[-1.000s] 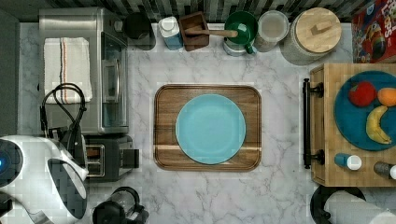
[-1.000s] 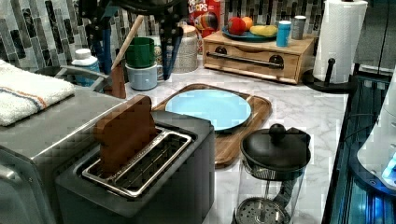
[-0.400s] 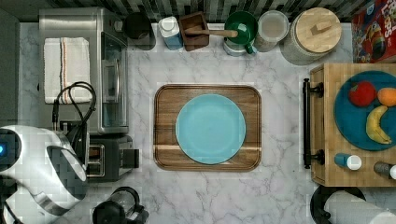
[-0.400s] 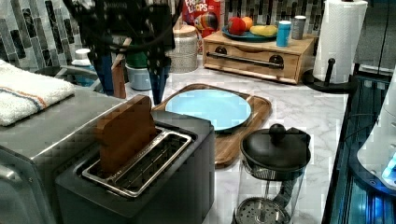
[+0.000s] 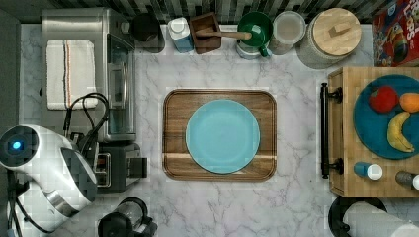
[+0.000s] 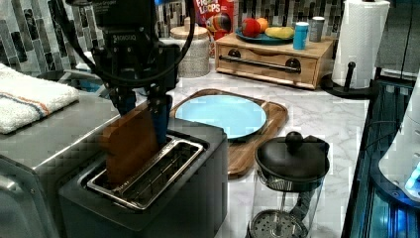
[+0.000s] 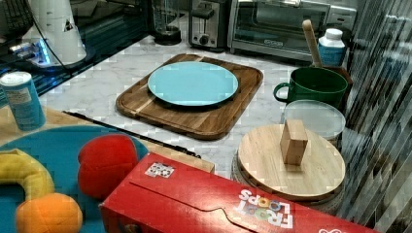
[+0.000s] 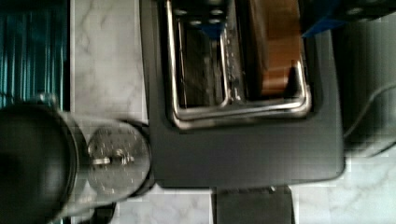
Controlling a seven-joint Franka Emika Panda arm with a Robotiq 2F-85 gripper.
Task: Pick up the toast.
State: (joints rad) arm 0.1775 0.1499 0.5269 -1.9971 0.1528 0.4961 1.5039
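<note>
The toast (image 6: 130,148) is a brown slice standing up out of the slot of the black toaster (image 6: 188,198) that lies nearer the toaster oven. My gripper (image 6: 141,116) hangs straight over it, open, one finger on each side of the slice. In the wrist view the toast (image 8: 275,51) fills one chrome-framed slot; one blue fingertip (image 8: 212,29) reaches over the other slot and the second sits past the toast's far side. In the top view my white arm (image 5: 44,173) covers most of the toaster (image 5: 118,170).
A glass French press (image 6: 289,183) stands right beside the toaster. A steel toaster oven (image 6: 44,134) with a folded towel flanks its other side. The wooden tray (image 5: 173,133) carries a blue plate (image 5: 222,136) mid-counter. A fruit crate (image 5: 346,128) and paper towel roll (image 6: 359,39) stand further off.
The gripper has come almost straight down over the toaster until its fingers straddle the toast. The toast has not moved.
</note>
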